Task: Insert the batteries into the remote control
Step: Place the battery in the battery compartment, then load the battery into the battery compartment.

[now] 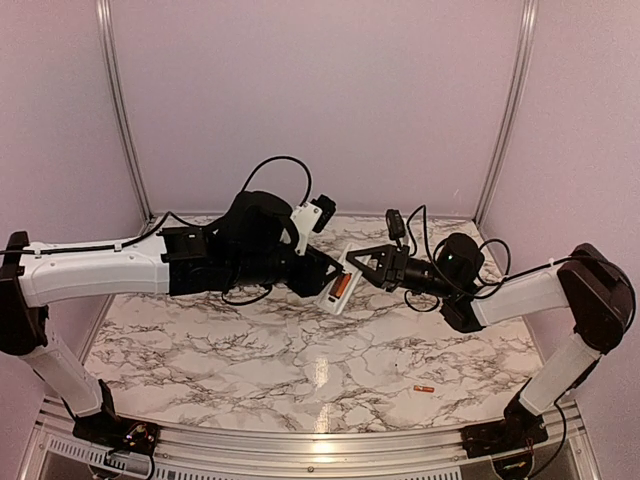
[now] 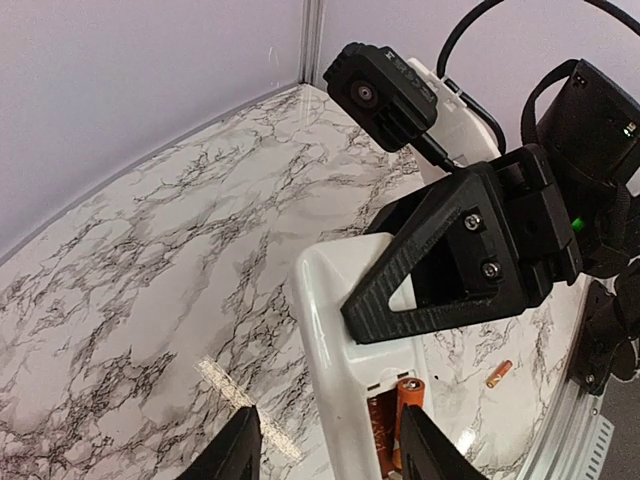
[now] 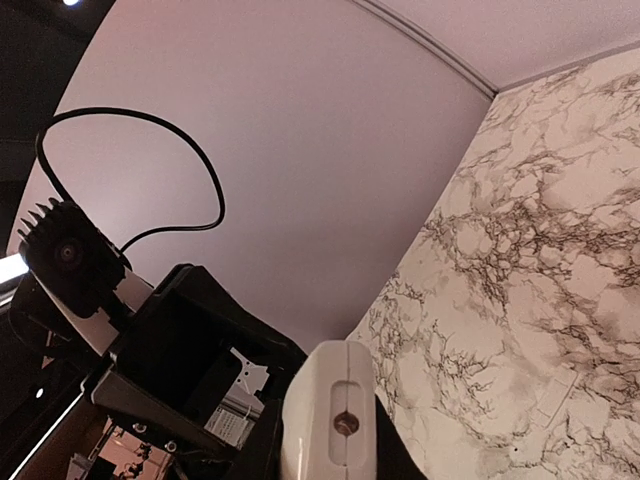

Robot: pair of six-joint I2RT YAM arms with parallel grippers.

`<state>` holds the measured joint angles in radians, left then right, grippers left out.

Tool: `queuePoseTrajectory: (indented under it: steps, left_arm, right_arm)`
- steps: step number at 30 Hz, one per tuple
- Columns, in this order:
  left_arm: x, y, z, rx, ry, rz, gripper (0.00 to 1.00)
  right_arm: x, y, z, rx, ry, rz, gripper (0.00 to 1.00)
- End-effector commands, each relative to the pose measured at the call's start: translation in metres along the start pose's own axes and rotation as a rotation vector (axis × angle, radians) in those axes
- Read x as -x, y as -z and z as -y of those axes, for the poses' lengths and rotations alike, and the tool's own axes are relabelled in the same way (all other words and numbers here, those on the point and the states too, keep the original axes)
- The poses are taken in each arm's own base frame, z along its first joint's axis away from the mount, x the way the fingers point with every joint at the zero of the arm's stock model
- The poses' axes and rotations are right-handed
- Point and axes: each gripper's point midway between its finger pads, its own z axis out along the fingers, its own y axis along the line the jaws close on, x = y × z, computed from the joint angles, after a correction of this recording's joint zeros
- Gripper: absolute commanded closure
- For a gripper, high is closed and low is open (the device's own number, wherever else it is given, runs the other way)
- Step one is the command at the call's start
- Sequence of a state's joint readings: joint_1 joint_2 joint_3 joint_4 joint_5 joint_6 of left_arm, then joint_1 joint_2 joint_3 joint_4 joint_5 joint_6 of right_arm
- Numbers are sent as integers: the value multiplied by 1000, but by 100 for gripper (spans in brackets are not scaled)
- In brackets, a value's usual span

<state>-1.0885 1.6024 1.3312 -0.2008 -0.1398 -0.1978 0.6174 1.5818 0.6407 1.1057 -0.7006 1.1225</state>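
My left gripper (image 2: 330, 445) stands part open, one finger either side of the remote control (image 2: 322, 330), gripping nothing. My right gripper (image 1: 360, 264) clamps the remote control. One battery (image 2: 408, 400) sits in its recess; the other battery (image 1: 421, 389) lies on the marble table (image 1: 250, 350).

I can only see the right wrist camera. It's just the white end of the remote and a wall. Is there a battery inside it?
Observer: Yes. An orange battery lies in the recess on the back of the remote control.
Kid: Where's the other one?
Observer: A loose battery lies on the near right of the marble table.
Kid: Is the left gripper grabbing anything?
Observer: No. The left gripper is open, straddling the recess.
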Motion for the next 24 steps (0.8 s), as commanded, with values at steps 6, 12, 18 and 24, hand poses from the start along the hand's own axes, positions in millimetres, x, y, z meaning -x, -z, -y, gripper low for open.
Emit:
queuePoseTrajectory:
  steps: [6,12,18,24]
  left_arm:
    - [-5,56,20,-192,-460,15,52]
    - [-19,72,25,-244,-692,29,56]
    - [-30,70,33,-296,-796,-28,63]
    - [-32,67,42,-315,-831,-28,66]
  right_arm:
    - [-10,-5,-22,79,20,-89,100]
    - [-20,-8,-23,90,8,-142,100]
    - [-38,-19,-30,127,4,-203,100]
    - [-46,-28,-31,140,-4,-230,100]
